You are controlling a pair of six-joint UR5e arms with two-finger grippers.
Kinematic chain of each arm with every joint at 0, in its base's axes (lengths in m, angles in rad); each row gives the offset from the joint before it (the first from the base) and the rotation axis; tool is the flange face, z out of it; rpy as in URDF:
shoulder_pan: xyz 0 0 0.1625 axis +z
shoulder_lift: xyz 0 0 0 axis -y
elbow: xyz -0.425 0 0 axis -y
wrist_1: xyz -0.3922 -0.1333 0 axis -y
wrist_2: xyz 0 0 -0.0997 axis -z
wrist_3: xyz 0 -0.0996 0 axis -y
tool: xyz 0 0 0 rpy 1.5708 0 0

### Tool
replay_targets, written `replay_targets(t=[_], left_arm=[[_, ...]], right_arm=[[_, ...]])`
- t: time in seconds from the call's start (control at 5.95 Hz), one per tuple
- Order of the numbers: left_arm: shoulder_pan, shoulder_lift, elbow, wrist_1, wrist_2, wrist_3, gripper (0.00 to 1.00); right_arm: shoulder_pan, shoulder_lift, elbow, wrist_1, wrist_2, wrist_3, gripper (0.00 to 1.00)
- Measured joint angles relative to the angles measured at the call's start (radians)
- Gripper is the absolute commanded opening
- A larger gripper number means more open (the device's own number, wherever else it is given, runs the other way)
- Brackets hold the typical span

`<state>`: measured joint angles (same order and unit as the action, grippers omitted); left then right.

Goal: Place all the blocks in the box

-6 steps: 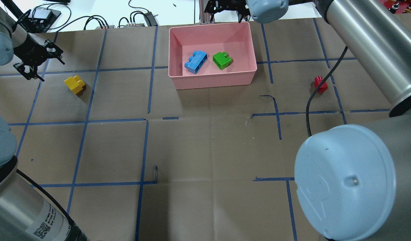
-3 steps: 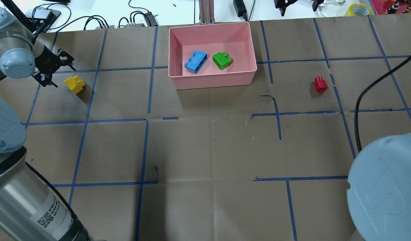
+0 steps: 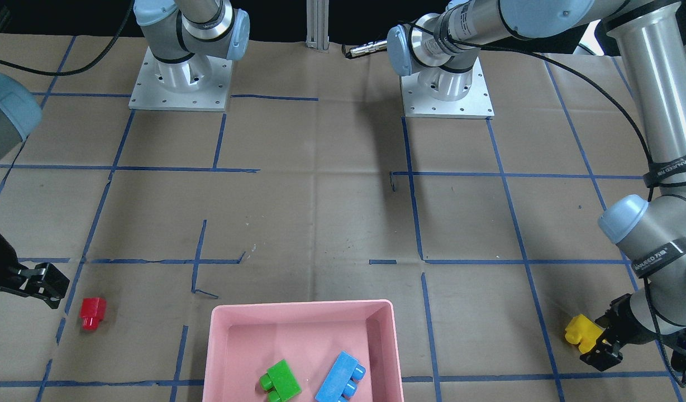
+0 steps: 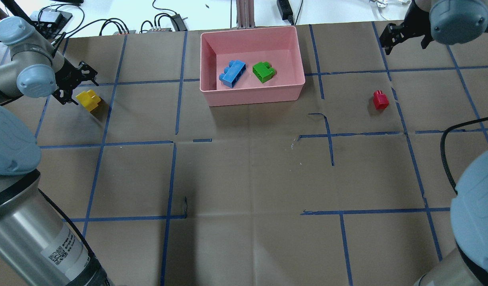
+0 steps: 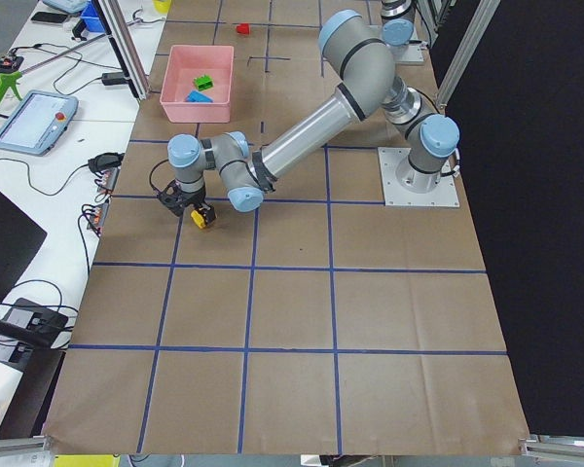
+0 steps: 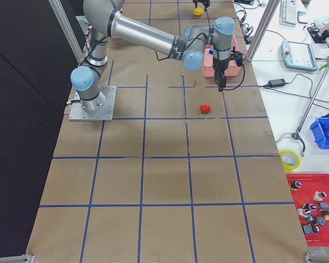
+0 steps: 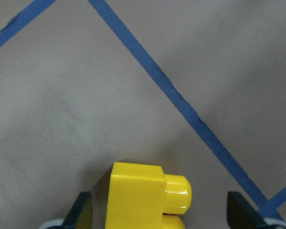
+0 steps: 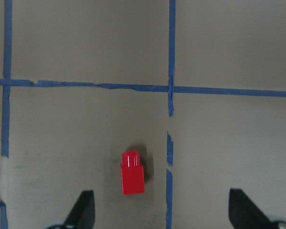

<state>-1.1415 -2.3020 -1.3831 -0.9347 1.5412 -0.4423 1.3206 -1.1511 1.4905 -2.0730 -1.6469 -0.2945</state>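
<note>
Both arms have moved in the last second. The left gripper (image 4: 80, 86) has come down over the yellow brick (image 4: 89, 100) and now sits low at it. In the wrist view its fingers (image 7: 81, 212) are spread wide with the brick between them, a clear gap on each side, so nothing is pinched yet.

The right gripper (image 4: 403, 39) was behind the far wall of the pink box (image 4: 252, 97) a second ago. It has since swung out to the right and now hangs above and beyond the red brick (image 4: 380, 99). Its fingers (image 8: 83, 210) are also spread and hold nothing, and the brick looks small in that wrist camera, so the gripper is probably still well above it.

The box itself has not changed – the blue brick (image 4: 232, 73) and the green brick (image 4: 264, 71) lie side by side on its floor, as before. The yellow and red bricks are still on the table, on either side of the box and well away from it.

I judge the task half done, with both arms now going for the last two bricks at once (left for yellow, right for red). The left looks ready to close – the right still has to come down.
</note>
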Motion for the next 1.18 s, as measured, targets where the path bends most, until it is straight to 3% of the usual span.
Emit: replay_targets(t=[0.34,0.5,0.84,1.18], left_arm=[[0.002,-0.001,-0.013,0.002,-0.002,0.011,0.95],[0.003,-0.001,-0.015,0.001,-0.002,0.013,0.84],[0.008,0.0,-0.026,0.001,-0.016,0.015,0.58],[0.01,0.001,-0.028,-0.001,-0.027,0.017,0.4]], right_arm=[[-0.047,0.022,0.179,-0.261,0.087,-0.079,0.96],[-0.05,0.042,0.231,-0.365,0.104,-0.093,0.96],[-0.048,0.076,0.284,-0.436,0.139,-0.1,0.95],[-0.047,0.099,0.322,-0.473,0.145,-0.102,0.9]])
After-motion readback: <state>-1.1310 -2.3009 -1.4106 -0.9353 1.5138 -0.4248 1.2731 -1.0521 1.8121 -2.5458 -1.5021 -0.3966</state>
